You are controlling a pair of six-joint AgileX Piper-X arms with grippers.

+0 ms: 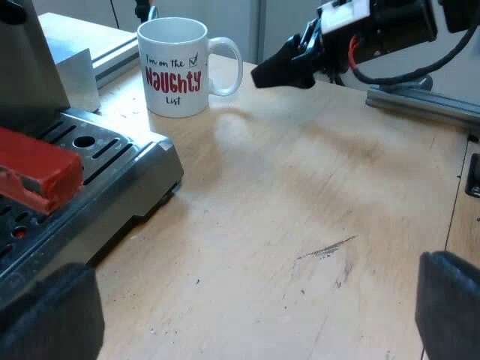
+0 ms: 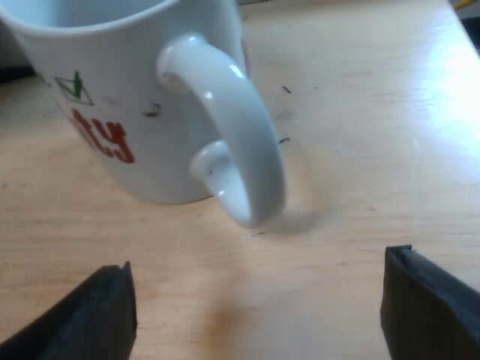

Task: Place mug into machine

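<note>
A white mug (image 1: 174, 67) with red "Naughty" lettering stands upright on the wooden table, just beyond the espresso machine's drip tray (image 1: 112, 161). Its handle (image 2: 229, 142) points toward my right gripper (image 2: 259, 307), which is open with its black fingers spread wide a short way from the handle, nothing between them. From the left wrist view, that right gripper (image 1: 281, 69) hovers close to the mug's handle. My left gripper (image 1: 255, 322) is open over bare table beside the machine's base. The red end of the holder's handle (image 1: 37, 172) sticks out over the drip tray.
The wooden table (image 1: 300, 210) stretches between the machine and a metal rail (image 1: 424, 101) past the right arm. A grey metal block (image 1: 75, 75) stands near the machine, beside the mug.
</note>
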